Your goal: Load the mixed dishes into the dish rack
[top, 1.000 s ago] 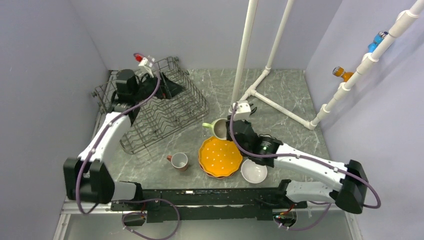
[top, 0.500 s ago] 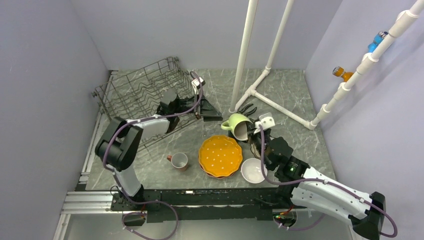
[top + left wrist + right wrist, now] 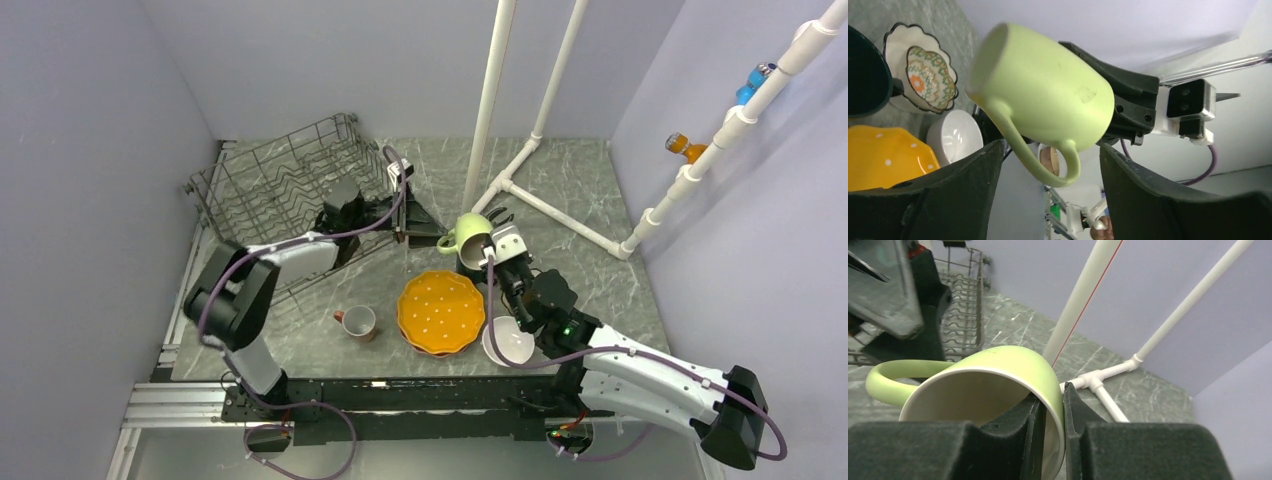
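While the right tool (image 3: 1050, 405) pinches the wall of the pale green mug (image 3: 470, 238) mid-frame in the top view (lifted off the desk (image 3: 580, 200)), the left tool (image 3: 1050, 150) gapes either side of its handle. The dish rack (image 3: 270, 190) sits upper left.

In the left wrist view the teal mug (image 3: 864, 75) is cut off by the left edge, and the left fingers (image 3: 948, 200) cover the near parts of the plate (image 3: 883, 155) and the white bowl (image 3: 955, 140). In the right wrist view the right fingers (image 3: 948, 450) hide the green mug's (image 3: 998, 370) lower half, while the blurred left fingers block part of the rack (image 3: 965, 315). From above, the right arm (image 3: 548, 300) overlaps the white bowl, and a dark object (image 3: 497, 214) behind the green mug is too small to tell.
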`<state>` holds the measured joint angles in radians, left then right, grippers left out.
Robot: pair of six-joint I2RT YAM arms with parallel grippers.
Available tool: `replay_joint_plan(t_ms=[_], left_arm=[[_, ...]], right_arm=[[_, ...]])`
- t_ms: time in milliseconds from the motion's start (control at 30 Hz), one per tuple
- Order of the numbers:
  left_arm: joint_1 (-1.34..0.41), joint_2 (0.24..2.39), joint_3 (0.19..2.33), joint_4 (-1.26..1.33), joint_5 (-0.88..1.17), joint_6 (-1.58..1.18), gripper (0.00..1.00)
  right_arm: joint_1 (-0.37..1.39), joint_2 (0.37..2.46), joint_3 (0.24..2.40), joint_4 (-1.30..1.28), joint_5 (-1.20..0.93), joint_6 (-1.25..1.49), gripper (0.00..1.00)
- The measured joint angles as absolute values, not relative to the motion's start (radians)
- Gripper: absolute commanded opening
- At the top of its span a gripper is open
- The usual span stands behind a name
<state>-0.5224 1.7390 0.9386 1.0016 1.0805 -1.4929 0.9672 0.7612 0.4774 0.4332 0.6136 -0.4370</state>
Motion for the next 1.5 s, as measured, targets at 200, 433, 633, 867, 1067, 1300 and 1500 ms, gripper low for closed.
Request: replay_joint_plan(t_ms=[200,433,633,867,1067,1300,1500], left_arm=[[-0.548,1.571,1.025,0.541,1.036,-1.163,0.73],[-0.551,1.646,0.968,0.778,1.096,-1.367,0.50],[-0.528,1.659,0.960,0.813,1.105,-1.443,0.33],[-0.528,1.612,0.974,0.623,1.102,-1.349,0.00],[-0.540,1.476,0.940,0.437,1.010,-1.256,0.00],[-0.583,1.208,0.825,0.256,0.765,-1.138,0.00],[-0.616,1.121,0.749,0.273,0.653,-1.149,0.00]], right_arm=[[0.966,0.775,0.490,0.510,0.612,-0.510,0.00],[0.963,0.847,0.491,0.627,0.546,-0.538,0.00],[0.953,0.898,0.454,0.741,0.524,-0.587,0.00],[0.950,0.902,0.385,0.848,0.485,-0.603,0.00],[0.951,0.883,0.355,0.892,0.416,-0.579,0.18],[0.961,0.867,0.335,0.922,0.315,-0.471,0.48],[0.960,0.889,0.334,0.968,0.279,-0.414,0.66]])
